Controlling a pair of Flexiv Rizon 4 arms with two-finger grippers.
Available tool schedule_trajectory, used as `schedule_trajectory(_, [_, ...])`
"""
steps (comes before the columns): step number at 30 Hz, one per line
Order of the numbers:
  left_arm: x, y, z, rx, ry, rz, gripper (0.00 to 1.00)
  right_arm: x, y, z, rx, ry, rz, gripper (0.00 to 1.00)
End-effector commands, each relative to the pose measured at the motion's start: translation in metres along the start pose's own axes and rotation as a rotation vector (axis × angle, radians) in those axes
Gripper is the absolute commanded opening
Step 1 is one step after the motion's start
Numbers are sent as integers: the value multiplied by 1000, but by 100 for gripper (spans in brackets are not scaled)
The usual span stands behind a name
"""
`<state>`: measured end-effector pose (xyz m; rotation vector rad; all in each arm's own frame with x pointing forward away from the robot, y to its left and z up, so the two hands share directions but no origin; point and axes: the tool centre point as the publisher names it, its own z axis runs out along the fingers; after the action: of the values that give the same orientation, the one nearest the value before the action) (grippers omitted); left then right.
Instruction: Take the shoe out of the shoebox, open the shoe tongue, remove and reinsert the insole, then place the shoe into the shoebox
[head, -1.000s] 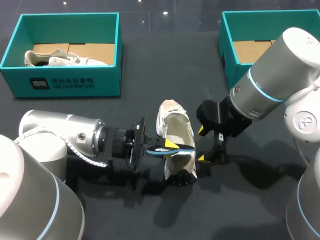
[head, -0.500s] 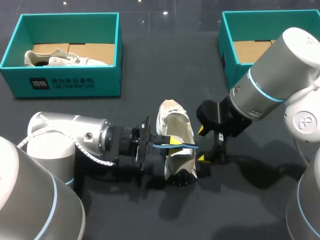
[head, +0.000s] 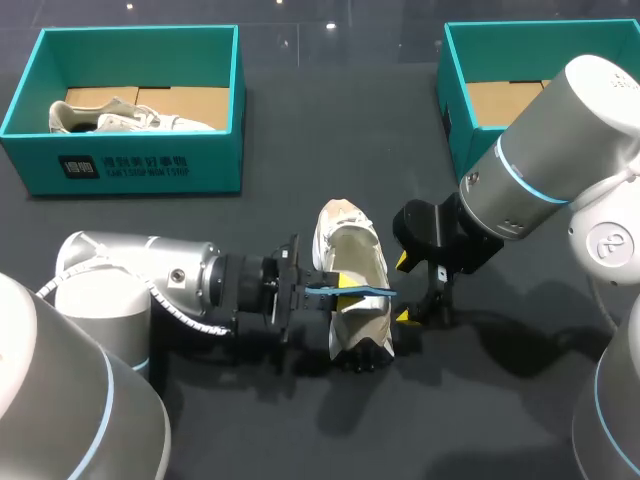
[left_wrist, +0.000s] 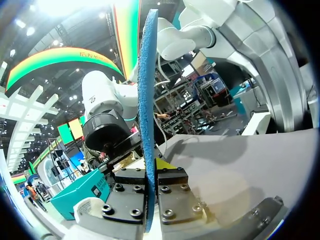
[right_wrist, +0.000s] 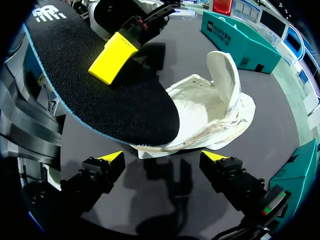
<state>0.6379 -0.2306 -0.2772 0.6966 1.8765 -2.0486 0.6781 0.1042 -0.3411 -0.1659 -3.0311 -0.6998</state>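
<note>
Head view: left end effector (head: 345, 290) clamps insole (head: 378, 293) over shoe (head: 350, 245); right end effector (head: 402, 288) gapes (2 shoeboxes (head: 140, 165) behind).

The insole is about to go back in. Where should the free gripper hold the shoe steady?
Probably the shoe's side wall nearest the open right gripper, coming from that side: the opening faces up, so one of its fingers can slip inside.

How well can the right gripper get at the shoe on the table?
Probably yes: the right gripper stands open beside the shoe, nothing between them. The insole in the left gripper covers only the shoe's opening.
</note>
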Motion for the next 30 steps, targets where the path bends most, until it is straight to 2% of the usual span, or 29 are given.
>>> schedule_trajectory(1, [3, -2, 3, -10, -9, 3, 0, 1, 0, 0, 1, -3, 1, 100])
schedule_trajectory(30, [-2, 15, 0, -50, -97, -60, 0, 1, 0, 0, 1, -3, 1, 100])
